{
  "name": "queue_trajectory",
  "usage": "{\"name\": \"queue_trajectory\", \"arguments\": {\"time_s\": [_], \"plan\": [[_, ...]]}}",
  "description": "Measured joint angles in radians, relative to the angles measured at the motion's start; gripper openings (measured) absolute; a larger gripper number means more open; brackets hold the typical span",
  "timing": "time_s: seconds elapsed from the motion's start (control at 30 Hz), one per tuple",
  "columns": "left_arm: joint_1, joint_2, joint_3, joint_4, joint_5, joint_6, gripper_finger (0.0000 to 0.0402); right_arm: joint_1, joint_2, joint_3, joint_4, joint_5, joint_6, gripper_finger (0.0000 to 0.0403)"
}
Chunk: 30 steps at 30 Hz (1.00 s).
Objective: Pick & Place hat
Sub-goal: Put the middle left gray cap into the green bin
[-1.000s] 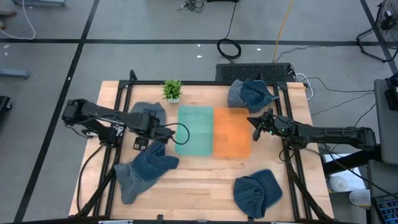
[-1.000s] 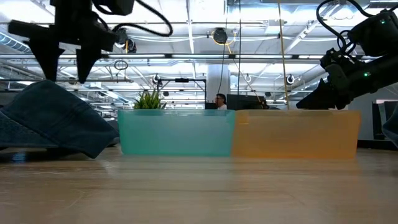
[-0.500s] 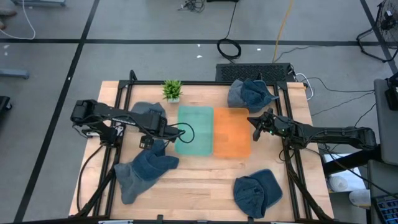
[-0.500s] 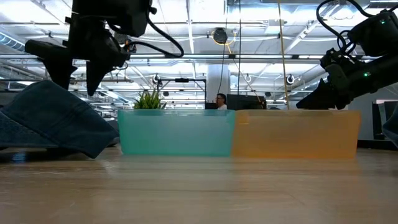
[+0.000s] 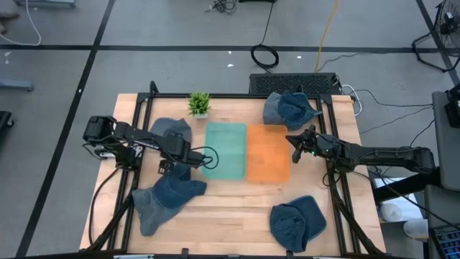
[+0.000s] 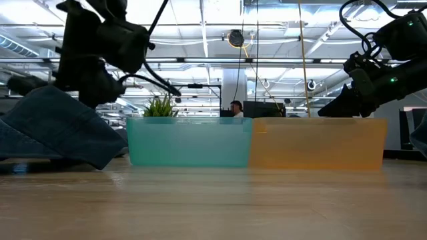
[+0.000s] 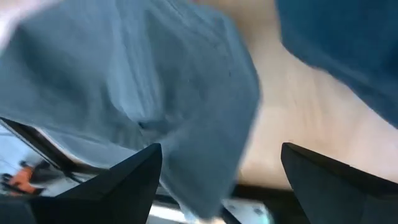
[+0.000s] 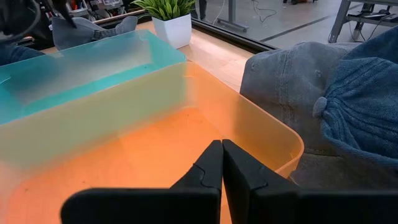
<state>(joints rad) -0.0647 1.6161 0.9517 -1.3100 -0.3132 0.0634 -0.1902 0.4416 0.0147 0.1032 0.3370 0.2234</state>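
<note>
The left gripper [image 7: 217, 168] is held with fingers apart, directly over a blue hat [image 5: 167, 198]; nothing is gripped. The right gripper [image 8: 222, 163] is held closed over the orange bin [image 5: 268, 152]. Both bins are seen without hats, the green bin [image 5: 225, 150] included. Four hats and two bins are counted.

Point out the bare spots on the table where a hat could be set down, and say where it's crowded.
Bare wood runs along the front of the table, between the front-left hat and the front-right hat. Both bins, green and orange, are empty. The left side is crowded: the open left gripper is over the hat there. The shut right gripper sits at the orange bin's edge.
</note>
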Motion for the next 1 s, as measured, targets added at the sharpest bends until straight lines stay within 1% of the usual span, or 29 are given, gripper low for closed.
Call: {"name": "queue_trajectory", "arguments": {"time_s": [0.1, 0.47, 0.57, 0.7, 1.0], "plan": [[0.013, 0.000, -0.026, 0.024, -0.028, 0.027, 0.0335, 0.000, 0.000, 0.000, 0.000, 0.000, 0.000, 0.0000], [0.039, 0.000, -0.043, 0.033, -0.028, 0.028, 0.0335, 0.000, 0.000, 0.000, 0.000, 0.000, 0.000, 0.0000], [0.039, 0.000, -0.043, 0.035, -0.028, 0.028, 0.0326, 0.000, 0.000, 0.000, 0.000, 0.000, 0.000, 0.0000], [0.039, 0.000, -0.043, 0.036, -0.028, 0.028, 0.0284, 0.000, 0.000, 0.000, 0.000, 0.000, 0.000, 0.0000], [0.039, 0.000, -0.043, 0.036, -0.029, 0.042, 0.0154, 0.000, 0.000, 0.000, 0.000, 0.000, 0.000, 0.0000]]}}
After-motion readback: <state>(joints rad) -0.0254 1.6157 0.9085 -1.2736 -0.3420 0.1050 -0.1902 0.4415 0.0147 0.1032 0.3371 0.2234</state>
